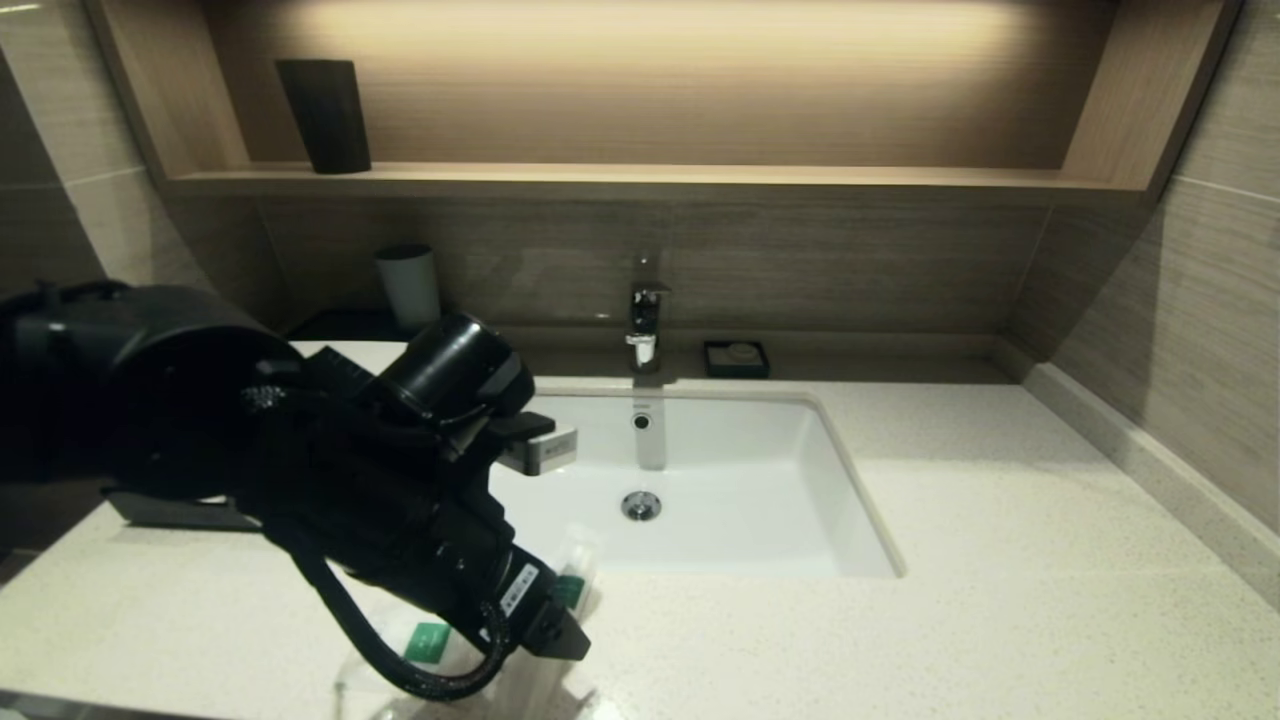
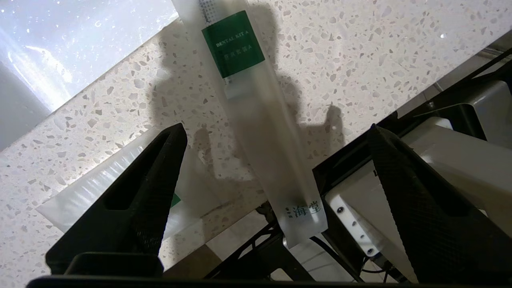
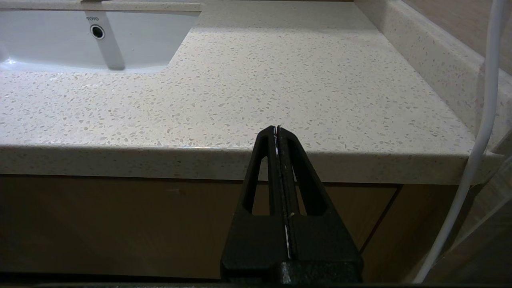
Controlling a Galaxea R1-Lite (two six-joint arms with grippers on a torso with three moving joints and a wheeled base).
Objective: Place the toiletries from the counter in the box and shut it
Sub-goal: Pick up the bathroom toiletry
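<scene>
Pick-up step: left gripper [image 2: 276,160], jaws wide and empty, poised over the slim packet [image 2: 256,120] at the counter's [image 1: 1000,600] seven-o'clock edge; next, descend and close.

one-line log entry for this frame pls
left gripper: open, above dental kit packet at counter front edge | right gripper: shut, parked above counter height near front edge | flat packet: on counter

The speckled cream counter [image 1: 1000,600] carries a sunken white basin [image 1: 760,480] at its centre, a soap dish [image 1: 736,358] at 12 o'clock, and two green-labelled packets, long [image 2: 256,120] and flat [image 2: 100,188], at 7 o'clock, the long one overhanging the edge.
</scene>
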